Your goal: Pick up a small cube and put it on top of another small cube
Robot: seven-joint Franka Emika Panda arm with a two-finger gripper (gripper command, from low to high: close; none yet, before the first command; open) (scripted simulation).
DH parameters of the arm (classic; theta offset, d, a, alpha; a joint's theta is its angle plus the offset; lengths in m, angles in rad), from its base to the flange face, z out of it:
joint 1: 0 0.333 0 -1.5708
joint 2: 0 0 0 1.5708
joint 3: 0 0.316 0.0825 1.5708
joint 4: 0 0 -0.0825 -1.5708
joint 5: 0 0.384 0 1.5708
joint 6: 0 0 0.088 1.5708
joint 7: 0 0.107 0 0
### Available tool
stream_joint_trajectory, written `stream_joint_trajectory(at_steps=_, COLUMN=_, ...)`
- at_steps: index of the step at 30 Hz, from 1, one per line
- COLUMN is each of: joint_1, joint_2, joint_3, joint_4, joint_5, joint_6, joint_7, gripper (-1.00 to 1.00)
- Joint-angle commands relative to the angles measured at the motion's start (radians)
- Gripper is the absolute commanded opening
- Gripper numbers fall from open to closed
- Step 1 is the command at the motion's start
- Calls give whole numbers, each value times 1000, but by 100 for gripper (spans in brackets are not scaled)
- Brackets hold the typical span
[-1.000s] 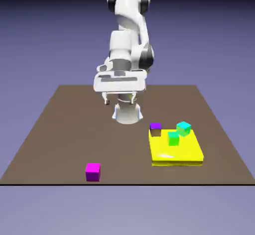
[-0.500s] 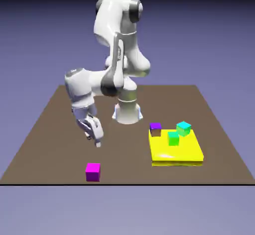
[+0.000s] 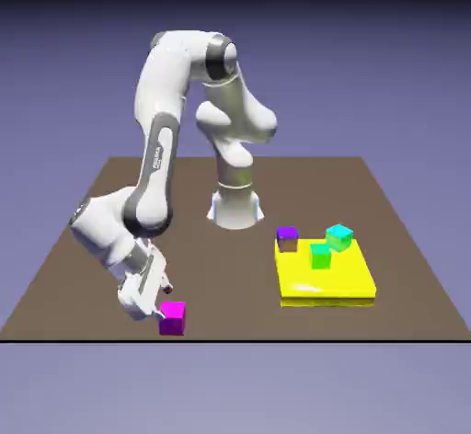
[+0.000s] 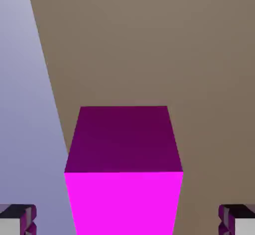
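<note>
The gripper (image 3: 158,300) is wide open and nothing is held. It is low, just left of the pink cube (image 3: 171,317), at the table's (image 3: 83,230) near edge. The cube should be kept midway between the fingers (image 4: 18,220) and squeezed gently. The purple cube (image 3: 287,235) sits just right of the middle.

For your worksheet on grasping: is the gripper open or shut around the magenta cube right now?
Open: the gripper has fingertips wide apart, clear of the magenta cube between them.
</note>
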Motion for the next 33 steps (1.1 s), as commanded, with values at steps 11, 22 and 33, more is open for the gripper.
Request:
stream_joint_trajectory(at_steps=11, joint_1=237, joint_2=76, joint_3=-218, joint_4=14, joint_5=172, joint_6=-22, joint_7=-104, gripper=-100)
stream_joint_trajectory(at_steps=22, joint_1=-161, joint_2=-51, joint_3=148, joint_4=-10, joint_5=-117, joint_6=15, joint_7=70, gripper=-100)
stream_joint_trajectory(at_steps=33, joint_1=50, joint_2=-353, joint_3=542, joint_4=-215, joint_5=-249, joint_6=-127, joint_7=-8, gripper=-100)
